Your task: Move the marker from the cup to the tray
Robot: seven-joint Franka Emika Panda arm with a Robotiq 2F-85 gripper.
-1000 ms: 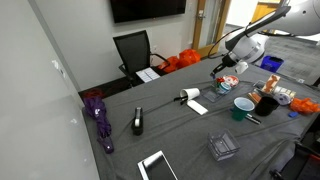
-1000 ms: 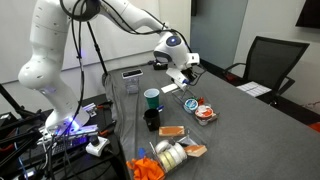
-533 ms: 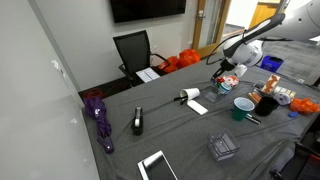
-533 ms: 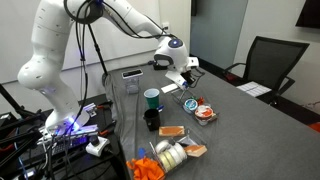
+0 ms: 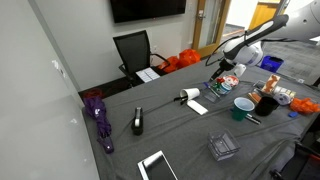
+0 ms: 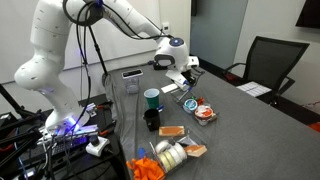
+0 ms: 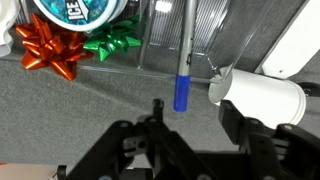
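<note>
Plainly, the grey marker [image 7: 184,60] lay with its long axis running away from the gripper [image 7: 188,128], blue cap nearest, its barrel across clear ribbed plastic [image 7: 165,45] on the grey desk [image 7: 60,110]. The gripper hovered with jaws spread, holding nothing. A round tin [image 7: 75,10] read "ICE", beside a shiny red bow [image 7: 48,50].

The room is bright, with soft, even light. Shadows on the table [image 5: 170,130] are faint. Both exterior views are small and a bit fuzzy. In the wrist view the gripper [image 7: 196,118] looks dark and blurry up close.
</note>
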